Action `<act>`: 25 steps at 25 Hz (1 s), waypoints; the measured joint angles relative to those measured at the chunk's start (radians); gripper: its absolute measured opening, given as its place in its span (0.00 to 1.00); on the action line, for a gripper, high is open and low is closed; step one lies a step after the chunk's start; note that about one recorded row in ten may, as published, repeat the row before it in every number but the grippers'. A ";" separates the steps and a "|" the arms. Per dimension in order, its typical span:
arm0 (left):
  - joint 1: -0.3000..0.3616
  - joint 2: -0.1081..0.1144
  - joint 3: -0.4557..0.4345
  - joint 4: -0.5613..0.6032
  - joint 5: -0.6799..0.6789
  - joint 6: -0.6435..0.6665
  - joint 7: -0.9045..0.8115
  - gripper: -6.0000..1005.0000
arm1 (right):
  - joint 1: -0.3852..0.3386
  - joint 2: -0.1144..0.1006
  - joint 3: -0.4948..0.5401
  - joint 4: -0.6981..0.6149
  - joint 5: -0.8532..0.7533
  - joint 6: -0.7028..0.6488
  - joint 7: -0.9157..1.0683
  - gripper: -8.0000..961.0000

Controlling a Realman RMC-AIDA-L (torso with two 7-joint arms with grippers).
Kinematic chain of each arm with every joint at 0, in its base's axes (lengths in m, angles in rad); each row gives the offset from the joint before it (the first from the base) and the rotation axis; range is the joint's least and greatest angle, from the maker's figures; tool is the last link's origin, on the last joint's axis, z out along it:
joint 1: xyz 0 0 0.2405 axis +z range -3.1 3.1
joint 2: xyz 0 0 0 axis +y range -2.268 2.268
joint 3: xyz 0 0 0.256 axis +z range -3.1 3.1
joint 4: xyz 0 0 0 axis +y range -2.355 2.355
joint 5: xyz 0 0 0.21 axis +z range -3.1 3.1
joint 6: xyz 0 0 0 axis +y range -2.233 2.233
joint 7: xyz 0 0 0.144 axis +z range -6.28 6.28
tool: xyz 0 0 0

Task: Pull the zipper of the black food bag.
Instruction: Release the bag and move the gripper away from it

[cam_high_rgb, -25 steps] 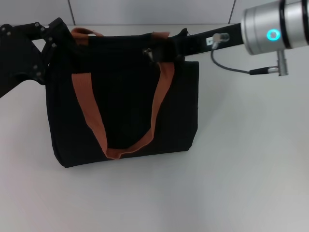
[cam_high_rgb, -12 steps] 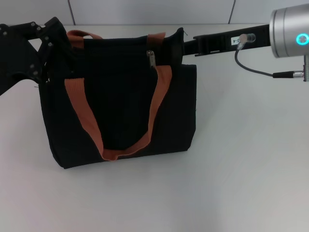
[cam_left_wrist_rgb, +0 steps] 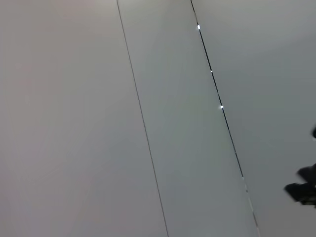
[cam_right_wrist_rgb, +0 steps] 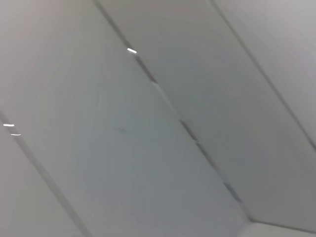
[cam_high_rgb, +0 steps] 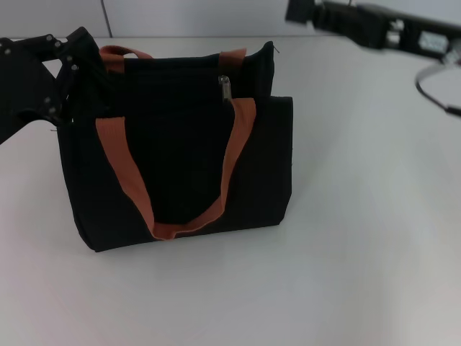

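Note:
The black food bag (cam_high_rgb: 180,158) stands upright on the white table, with its orange-brown handles (cam_high_rgb: 234,144) hanging down its front. The zipper (cam_high_rgb: 225,88), a small silver pull tab, hangs at the bag's top edge, right of the middle. My left gripper (cam_high_rgb: 75,72) sits against the bag's upper left corner, black against black, so its hold is unclear. My right gripper (cam_high_rgb: 299,11) is high at the far right, well clear of the bag. Both wrist views show grey wall panels, the left one also a dark bit of gripper at its right edge.
The white table (cam_high_rgb: 360,216) stretches to the right of the bag and in front of it. A grey cable (cam_high_rgb: 432,86) from the right arm loops at the right edge. A panelled wall runs along the back.
The right arm has drawn back from the bag's upper right corner, up and to the right. The bag shifted slightly left after the first frame. The left arm stayed put.

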 joint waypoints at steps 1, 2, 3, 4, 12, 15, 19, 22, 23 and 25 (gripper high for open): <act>-0.001 0.000 0.000 0.000 0.000 0.000 -0.007 0.09 | 0.013 -0.006 0.029 0.061 0.009 -0.067 -0.079 0.22; -0.002 0.000 0.000 0.000 0.000 -0.001 -0.015 0.09 | 0.027 -0.012 0.045 0.119 0.010 -0.147 -0.156 0.25; -0.003 0.000 0.000 0.000 0.000 -0.002 -0.019 0.09 | 0.036 -0.020 0.054 0.160 0.009 -0.197 -0.218 0.29; -0.003 0.000 0.000 0.000 0.000 -0.004 -0.026 0.09 | 0.042 -0.027 0.057 0.202 0.002 -0.252 -0.290 0.33; 0.002 0.005 0.000 0.000 0.003 -0.006 -0.079 0.09 | -0.005 -0.022 0.050 0.355 -0.185 -0.375 -0.732 0.54; 0.004 0.013 0.004 0.000 0.004 -0.008 -0.106 0.09 | -0.028 0.002 0.052 0.385 -0.281 -0.336 -0.834 0.60; 0.007 0.029 0.005 0.002 0.006 -0.022 -0.201 0.10 | -0.028 0.009 0.048 0.472 -0.313 -0.256 -0.915 0.69; 0.014 0.049 0.007 0.005 0.009 -0.027 -0.281 0.10 | -0.012 0.008 0.048 0.521 -0.316 -0.231 -0.950 0.71; 0.018 0.057 0.008 0.008 0.014 -0.027 -0.307 0.10 | -0.008 0.008 0.047 0.529 -0.318 -0.225 -0.955 0.71; 0.025 0.077 0.008 0.015 0.029 -0.024 -0.344 0.10 | -0.003 0.008 0.047 0.533 -0.325 -0.213 -0.959 0.71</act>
